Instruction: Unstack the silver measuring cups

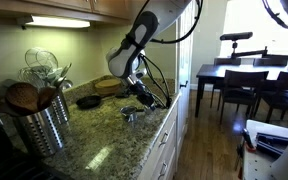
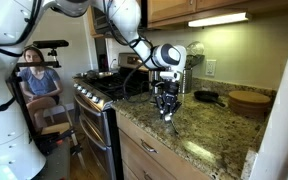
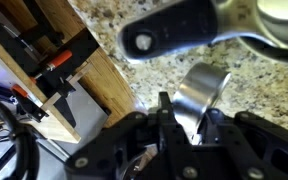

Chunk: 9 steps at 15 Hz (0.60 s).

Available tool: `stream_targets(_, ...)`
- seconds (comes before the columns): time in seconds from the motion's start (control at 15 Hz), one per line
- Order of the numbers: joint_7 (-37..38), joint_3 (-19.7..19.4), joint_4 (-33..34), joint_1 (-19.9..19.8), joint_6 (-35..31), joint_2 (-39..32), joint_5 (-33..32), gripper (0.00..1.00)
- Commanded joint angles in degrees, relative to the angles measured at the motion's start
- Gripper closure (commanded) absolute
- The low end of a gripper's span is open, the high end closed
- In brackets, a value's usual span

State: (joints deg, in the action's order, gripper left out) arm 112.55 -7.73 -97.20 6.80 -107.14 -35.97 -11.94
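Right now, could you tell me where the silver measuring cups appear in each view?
Exterior view: silver measuring cups at centre, under the gripper.
Exterior view: too small to tell, beneath the gripper.
Wrist view: one cup at centre, between the fingers.
Shared landmark: granite counter.

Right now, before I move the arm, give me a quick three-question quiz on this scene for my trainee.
1. Short answer: in the wrist view, what shiny thing sits between the fingers of the gripper?
2. True or false: the ribbed utensil canister lies tipped on its side.
3. Multiple choice: where is the black round pan? A in the gripper; B on the granite counter; C inside the canister.

Key: 1 a silver measuring cup; 2 false, it stands upright with utensils in it; 3 B.
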Motion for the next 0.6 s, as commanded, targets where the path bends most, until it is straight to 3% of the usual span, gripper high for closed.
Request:
stream_targets(0.0,2.2,-0.35,-2.77,0.49,-0.84,2.7,-0.44,0.95)
stream_targets(0.53,4.22,-1.15,-0.51,1.95,2.14,5.3,-6.97,0.95)
